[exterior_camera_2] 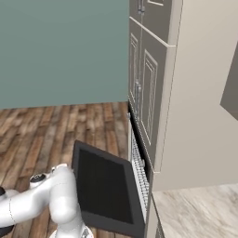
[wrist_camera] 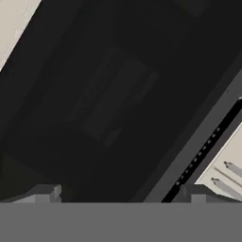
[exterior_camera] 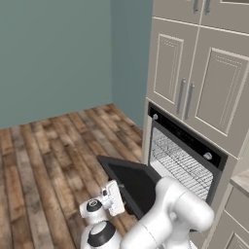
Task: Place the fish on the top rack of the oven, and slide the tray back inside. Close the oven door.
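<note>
I see a home kitchen: a wall oven (exterior_camera: 187, 158) built into beige panelled cabinets (exterior_camera: 204, 78), plank floor (exterior_camera: 44, 155), teal wall (exterior_camera: 53, 53), stone surface (exterior_camera_2: 195, 211).

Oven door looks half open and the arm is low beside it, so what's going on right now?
The oven door is partly open, tilted out from the oven, with the wire top rack visible inside the pale cavity. The arm is bent low in front, and the open claw faces the door's dark panel, holding nothing. I can't pick out the fish on the rack from these views.
</note>
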### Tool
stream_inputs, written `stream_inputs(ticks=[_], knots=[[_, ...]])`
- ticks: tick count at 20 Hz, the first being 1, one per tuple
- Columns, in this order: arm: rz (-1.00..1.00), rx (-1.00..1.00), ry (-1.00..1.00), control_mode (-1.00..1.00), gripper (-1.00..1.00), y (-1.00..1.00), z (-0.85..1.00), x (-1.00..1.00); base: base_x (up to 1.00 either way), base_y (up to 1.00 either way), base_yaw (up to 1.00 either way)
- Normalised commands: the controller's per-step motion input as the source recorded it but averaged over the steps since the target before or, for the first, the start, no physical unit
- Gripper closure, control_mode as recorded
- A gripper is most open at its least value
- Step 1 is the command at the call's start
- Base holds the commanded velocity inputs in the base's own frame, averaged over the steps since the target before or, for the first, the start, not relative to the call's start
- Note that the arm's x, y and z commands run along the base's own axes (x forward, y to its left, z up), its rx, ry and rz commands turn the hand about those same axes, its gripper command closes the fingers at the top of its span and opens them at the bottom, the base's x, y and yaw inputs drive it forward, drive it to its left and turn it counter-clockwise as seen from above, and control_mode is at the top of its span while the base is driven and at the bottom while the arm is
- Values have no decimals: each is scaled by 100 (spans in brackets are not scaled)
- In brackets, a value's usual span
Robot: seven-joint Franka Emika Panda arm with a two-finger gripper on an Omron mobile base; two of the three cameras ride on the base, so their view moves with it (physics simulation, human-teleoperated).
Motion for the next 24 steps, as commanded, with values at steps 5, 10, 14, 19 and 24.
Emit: stream_inputs(ticks=[5, 10, 14, 19, 24], knots=[[-49, -57, -22, -100, -100, -18, 0, 25, 0, 0, 0], [-50, -60, -21, -100, -100, -21, 0, 25, 0, 0, 0], [-50, -59, -19, -100, -100, -23, 0, 27, 0, 0, 0], [-49, -53, -14, -100, -100, -35, 0, 39, 0, 0, 0], [-45, -44, -7, -100, -100, -64, 0, 46, 0, 0, 0]])
